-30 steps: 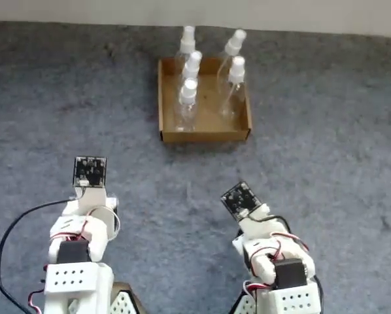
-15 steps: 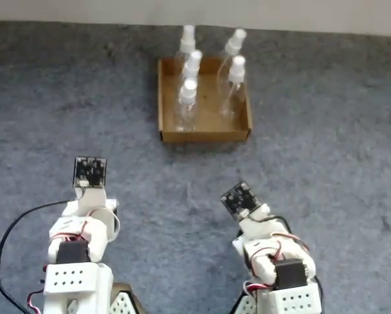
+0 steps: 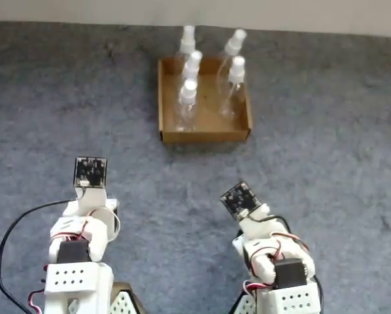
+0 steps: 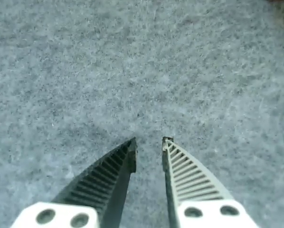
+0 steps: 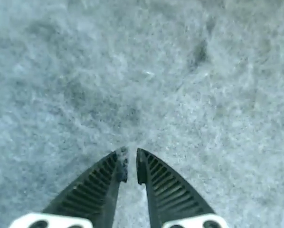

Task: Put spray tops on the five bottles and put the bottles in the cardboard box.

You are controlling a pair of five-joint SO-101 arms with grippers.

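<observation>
The cardboard box point(image 3: 164, 98) sits at the far middle of the grey carpet. Several clear bottles with white spray tops stand upright in it, among them a front bottle point(image 3: 187, 104), one on the right point(image 3: 233, 82) and one at the back left point(image 3: 187, 40). Both arms are drawn back near the front edge, well away from the box. My left gripper point(image 4: 149, 142) points down at bare carpet, its fingers a narrow gap apart with nothing between them. My right gripper point(image 5: 131, 154) hangs over carpet too, its fingers nearly touching and holding nothing.
The left arm point(image 3: 84, 222) and the right arm point(image 3: 261, 235) stand side by side at the front. A black cable point(image 3: 12, 229) loops beside the left arm. A pale wall point(image 3: 84, 10) borders the carpet point(image 3: 326, 131) behind the box.
</observation>
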